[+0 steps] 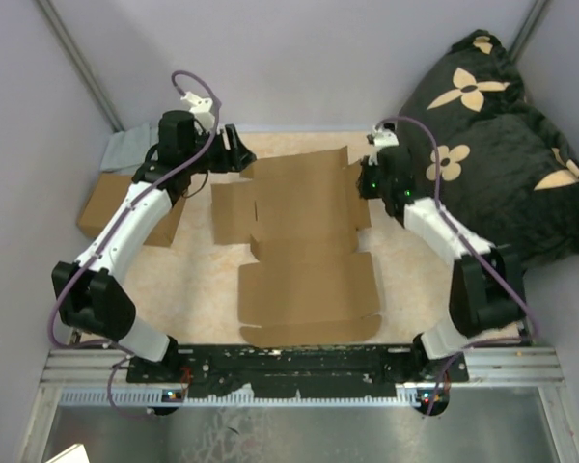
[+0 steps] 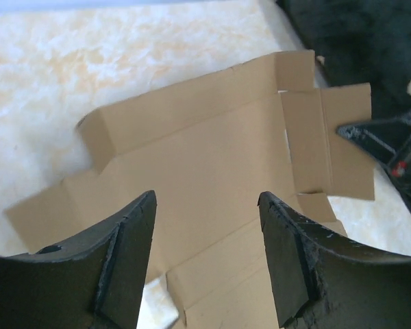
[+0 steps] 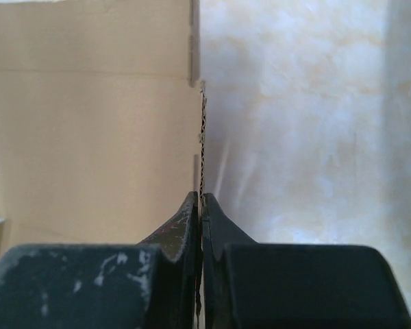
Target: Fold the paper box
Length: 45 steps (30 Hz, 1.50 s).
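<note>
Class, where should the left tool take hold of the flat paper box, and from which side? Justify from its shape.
Probably the left side flap's outer edge, approached from the left. The paper box lies flat, so only its thin edges offer a pinch; the right tool grips the opposite flap so.

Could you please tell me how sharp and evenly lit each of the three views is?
Top external view: soft, even light, the paper box sharp, only faint shadows. Left wrist view: the cardboard is clear, the left gripper a dark, slightly soft pair of jaws. Right wrist view: the right gripper, jaws shut on the cardboard edge, blurs up close; the table looks washed out.
</note>
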Motion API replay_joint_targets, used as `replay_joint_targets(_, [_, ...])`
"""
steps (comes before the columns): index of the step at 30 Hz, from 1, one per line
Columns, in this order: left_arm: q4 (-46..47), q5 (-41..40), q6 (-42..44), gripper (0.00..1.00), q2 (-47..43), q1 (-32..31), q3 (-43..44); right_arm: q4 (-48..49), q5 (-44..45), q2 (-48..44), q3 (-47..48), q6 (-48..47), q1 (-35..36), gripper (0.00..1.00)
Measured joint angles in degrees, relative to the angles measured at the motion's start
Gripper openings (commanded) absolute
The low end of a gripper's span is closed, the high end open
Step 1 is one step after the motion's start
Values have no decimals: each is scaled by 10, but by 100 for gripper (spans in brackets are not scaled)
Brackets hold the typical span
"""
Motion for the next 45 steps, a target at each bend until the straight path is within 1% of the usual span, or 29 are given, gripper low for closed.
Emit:
replay_joint_targets(4, [1, 33, 35, 71, 5, -6, 31, 176, -18, -153, -172, -44, 33, 0])
replay_joint_targets(5, [3, 42, 44, 72, 4, -7, 36, 235, -28, -194, -223, -54, 39, 0])
replay_joint_targets(7, [15, 62, 61, 73, 1, -8, 36, 322, -44, -257, -303, -69, 40, 0])
replay_joint_targets(10, [37, 96, 84, 75, -9, -8, 26, 386, -58, -299, -361, -83, 39, 0])
replay_joint_targets(14, [55, 137, 121, 75, -25, -11, 15, 428, -73, -318, -393, -90, 39, 0])
replay_joint_targets(17, [62, 157, 164, 75, -31, -17, 9, 446, -76, -330, -411, -91, 39, 0])
replay_joint_targets(21, [71, 176, 221, 75, -46, -31, -29, 456, -78, -337, -424, -90, 39, 0])
replay_joint_targets(24, [85, 176, 266, 76, -56, -37, -74, 456, -80, -345, -426, -87, 39, 0])
replay_joint_targets(28, [96, 168, 311, 77, -57, -37, -109, 453, -93, -359, -426, -82, 39, 0])
replay_joint_targets(37, [155, 139, 380, 78, -64, -37, -116, 435, -132, -382, -426, -76, 39, 0])
replay_joint_targets(45, [156, 155, 427, 78, -65, -37, -126, 420, -150, -389, -426, -76, 39, 0])
